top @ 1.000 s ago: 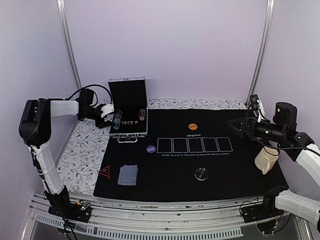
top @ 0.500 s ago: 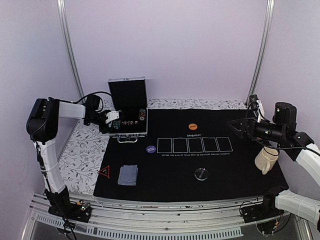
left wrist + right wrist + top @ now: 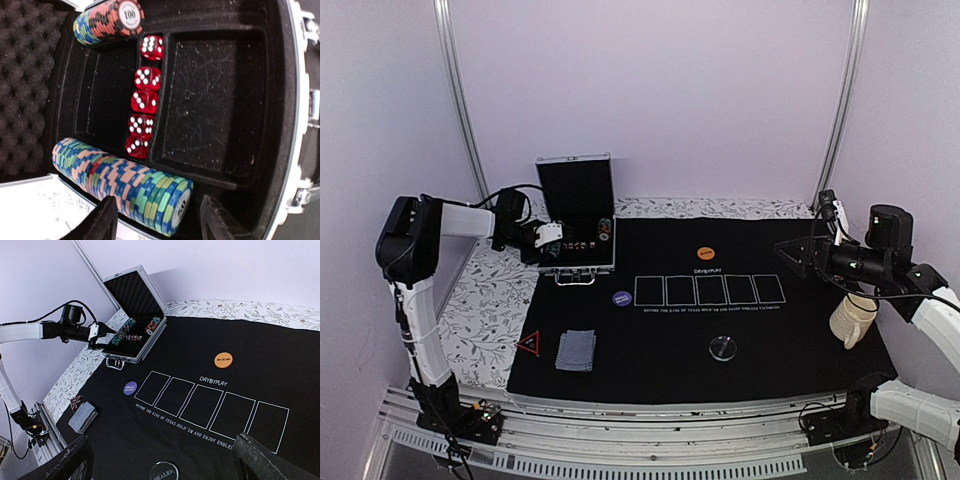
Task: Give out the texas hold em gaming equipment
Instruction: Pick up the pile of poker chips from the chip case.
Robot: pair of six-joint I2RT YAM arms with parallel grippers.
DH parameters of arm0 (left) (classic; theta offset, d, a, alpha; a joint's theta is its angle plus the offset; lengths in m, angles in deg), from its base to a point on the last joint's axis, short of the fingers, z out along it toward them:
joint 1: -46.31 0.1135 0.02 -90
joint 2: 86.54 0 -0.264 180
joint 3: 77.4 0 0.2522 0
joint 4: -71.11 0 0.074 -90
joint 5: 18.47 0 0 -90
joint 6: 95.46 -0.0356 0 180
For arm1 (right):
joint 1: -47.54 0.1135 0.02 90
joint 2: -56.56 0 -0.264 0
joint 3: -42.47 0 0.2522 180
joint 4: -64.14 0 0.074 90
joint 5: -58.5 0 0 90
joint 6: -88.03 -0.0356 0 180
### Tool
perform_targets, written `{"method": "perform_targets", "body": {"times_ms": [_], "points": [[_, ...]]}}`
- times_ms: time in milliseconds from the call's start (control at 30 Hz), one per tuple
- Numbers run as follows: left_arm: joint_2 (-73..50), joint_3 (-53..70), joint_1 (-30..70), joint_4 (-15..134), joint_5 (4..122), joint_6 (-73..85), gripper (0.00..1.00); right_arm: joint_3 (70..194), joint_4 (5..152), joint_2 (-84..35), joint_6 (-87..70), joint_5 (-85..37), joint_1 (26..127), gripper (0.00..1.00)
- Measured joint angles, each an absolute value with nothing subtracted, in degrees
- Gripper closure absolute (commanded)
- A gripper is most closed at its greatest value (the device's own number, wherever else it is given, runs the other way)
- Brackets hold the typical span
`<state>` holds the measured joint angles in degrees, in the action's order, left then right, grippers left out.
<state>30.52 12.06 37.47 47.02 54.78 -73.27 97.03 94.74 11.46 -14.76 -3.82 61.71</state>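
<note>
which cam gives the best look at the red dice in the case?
Left wrist: five red dice lie in a row in the middle slot of the case, pips readable, between two chip stacks. Top external shows only tiny reddish specks in the case; right wrist barely resolves them.

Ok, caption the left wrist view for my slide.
Left gripper straddling a chip row in the open case, five red dice beyond.

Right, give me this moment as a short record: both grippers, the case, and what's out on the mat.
left gripper: open, at the near chip row inside the case
right gripper: open, empty, over the mat
case: lid up; far chip row and five red dice also inside
on mat: orange chip, purple chip, clear disc, card deck, red triangle
</note>
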Motion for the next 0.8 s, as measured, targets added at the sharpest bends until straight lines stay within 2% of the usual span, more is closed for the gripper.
{"method": "perform_targets", "body": {"times_ms": [467,800], "points": [[30.41,13.42,37.47,41.65,55.5,-76.2,0.49,97.05,96.2,11.99,-14.59,-3.71,61.71,0.01],[30.08,13.42,37.34,41.41,56.48,-76.66,0.47,97.05,96.99,12.73,-14.57,-3.71,61.71,0.01]]}}
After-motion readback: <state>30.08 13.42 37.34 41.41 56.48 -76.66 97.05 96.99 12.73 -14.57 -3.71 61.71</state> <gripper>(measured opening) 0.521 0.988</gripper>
